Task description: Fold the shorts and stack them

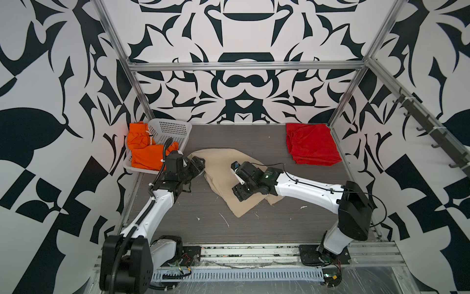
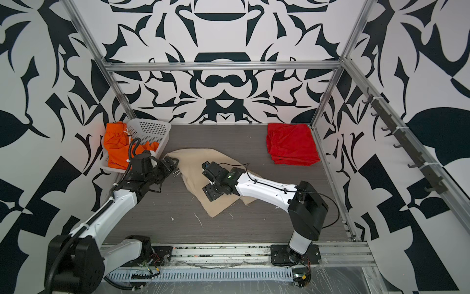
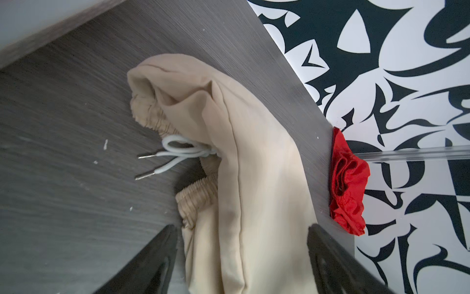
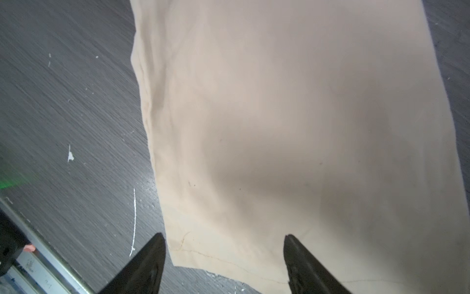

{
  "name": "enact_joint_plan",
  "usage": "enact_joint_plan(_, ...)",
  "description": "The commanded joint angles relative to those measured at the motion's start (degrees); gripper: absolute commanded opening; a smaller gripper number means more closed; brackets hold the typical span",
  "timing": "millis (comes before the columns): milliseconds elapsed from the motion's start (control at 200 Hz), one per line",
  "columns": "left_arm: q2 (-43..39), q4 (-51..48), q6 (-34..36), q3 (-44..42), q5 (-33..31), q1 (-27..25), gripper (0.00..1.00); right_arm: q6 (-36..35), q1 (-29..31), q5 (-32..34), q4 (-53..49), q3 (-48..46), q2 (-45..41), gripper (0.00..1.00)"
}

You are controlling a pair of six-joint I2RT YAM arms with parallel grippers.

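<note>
Your left gripper (image 3: pixel 243 226) stands spread wide and empty over the waistband end of the beige shorts (image 1: pixel 221 163). Your right gripper (image 4: pixel 223 236) is likewise released above their hem. They lie mid-table (image 1: pixel 254 224). The red shorts (image 1: pixel 311 145) sit folded far right, and the orange shorts (image 1: pixel 145 152) fill the basket (image 1: pixel 173 129) far left.

A robot lab cell; aluminium frame (image 1: pixel 244 65), patterned walls (image 1: pixel 244 30), grey tabletop (image 1: pixel 254 226).
</note>
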Motion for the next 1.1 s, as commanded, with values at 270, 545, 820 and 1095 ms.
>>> enact_joint_plan(270, 22.18, 6.81, -5.08, 13.13, 1.1, 1.2, 0.79, 2.84, -4.93, -2.36, 4.42, -5.26, -8.01, 0.77)
enact_joint_plan(545, 26.92, -0.61, 7.1, 29.07, 3.97, 1.41, 0.02, 4.83, -11.78, -6.61, 6.47, -10.21, -15.38, 0.77)
enact_joint_plan(820, 27.16, -29.46, 37.32, 60.8, 8.58, 1.38, 0.0, 6.59, -22.69, -18.24, 10.3, -9.2, -18.41, 0.76)
enact_joint_plan(1095, 29.98, -50.76, 63.06, 91.49, 9.6, -4.85, 0.0, 7.76, -30.81, -23.2, 13.15, -7.08, -18.14, 0.76)
